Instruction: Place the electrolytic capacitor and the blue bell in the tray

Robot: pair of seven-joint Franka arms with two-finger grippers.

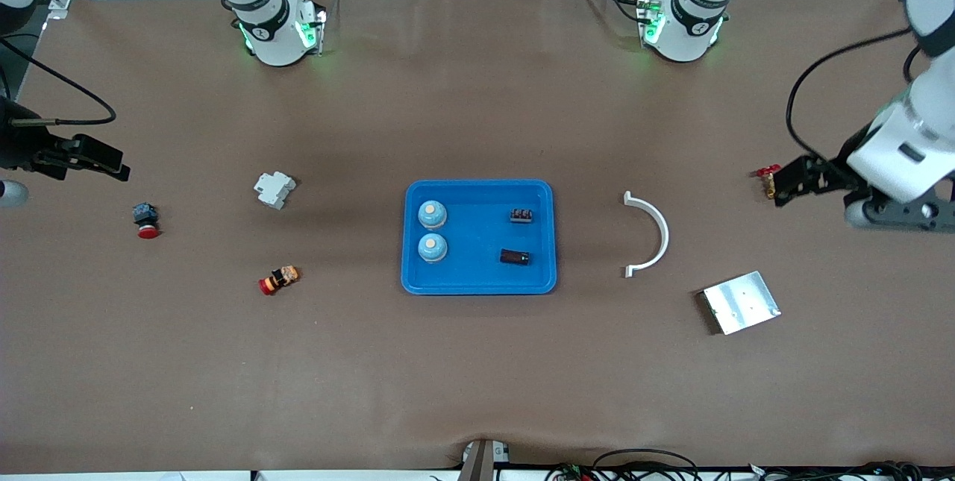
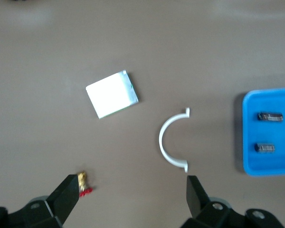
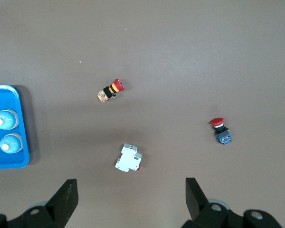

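Observation:
The bright-blue tray [image 1: 479,278] lies mid-table. In it, at the right arm's end, stand two blue bells [image 1: 432,214] [image 1: 432,247]. At the left arm's end lie a dark cylindrical electrolytic capacitor [image 1: 515,257] and a small black-and-copper part [image 1: 521,215]. The left wrist view shows the tray's edge [image 2: 247,137] and the capacitor [image 2: 270,117]. The right wrist view shows the bells [image 3: 5,119]. My left gripper [image 1: 783,186] [image 2: 133,187] is open and empty over the left arm's end of the table. My right gripper [image 1: 112,164] [image 3: 130,190] is open and empty over the right arm's end.
A white half-ring [image 1: 650,233] and a silver plate [image 1: 741,302] lie toward the left arm's end. A small red-and-brass part [image 1: 766,177] lies by the left gripper. A white breaker [image 1: 274,189], a red push button [image 1: 146,220] and a red-yellow button [image 1: 279,280] lie toward the right arm's end.

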